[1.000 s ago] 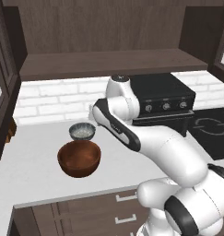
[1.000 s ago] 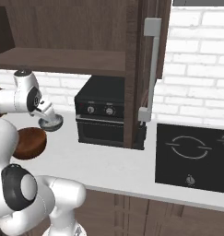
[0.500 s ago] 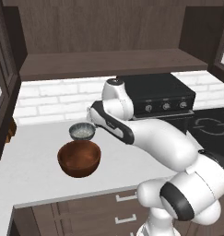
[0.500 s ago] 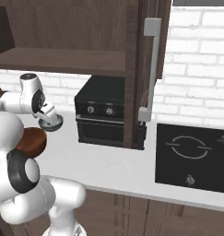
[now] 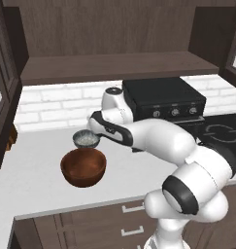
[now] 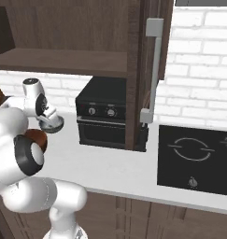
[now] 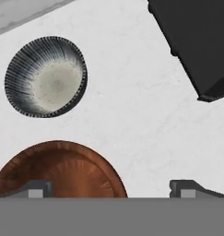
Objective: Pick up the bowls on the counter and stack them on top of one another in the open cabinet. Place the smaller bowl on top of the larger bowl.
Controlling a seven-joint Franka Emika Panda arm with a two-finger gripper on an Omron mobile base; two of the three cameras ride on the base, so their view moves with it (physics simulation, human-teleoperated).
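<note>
The tool (image 7: 109,188) hangs above the tabletop (image 5: 37,170), its two dark fingertips (image 7: 37,188) set wide apart with nothing between them: released. In the hand view one fingertip sits over the inside of the larger bowl (image 7: 58,170) and the other over bare white tabletop (image 7: 141,115).

The larger bowl (image 5: 83,167), glossy reddish-brown wood, stands upright on the tabletop, toward its front. The smaller bowl (image 5: 85,139), grey metallic with a ribbed rim and speckled pale inside, stands upright just behind it, toward the brick wall. In the hand view the smaller bowl (image 7: 45,77) and the brown one are near each other but apart, with a strip of white surface between them. In the right base view the smaller bowl (image 6: 52,123) shows beside the arm's wrist, and only a sliver of the larger bowl (image 6: 39,137) is seen behind the arm's elbow.

A black countertop oven (image 5: 163,97) stands to the right of the bowls, against the wall; its corner (image 7: 196,46) enters the hand view. The open cabinet (image 5: 114,63) is mounted above the tabletop, its shelf board bare. A black induction hob (image 6: 196,158) is set into the tabletop on the far right.
</note>
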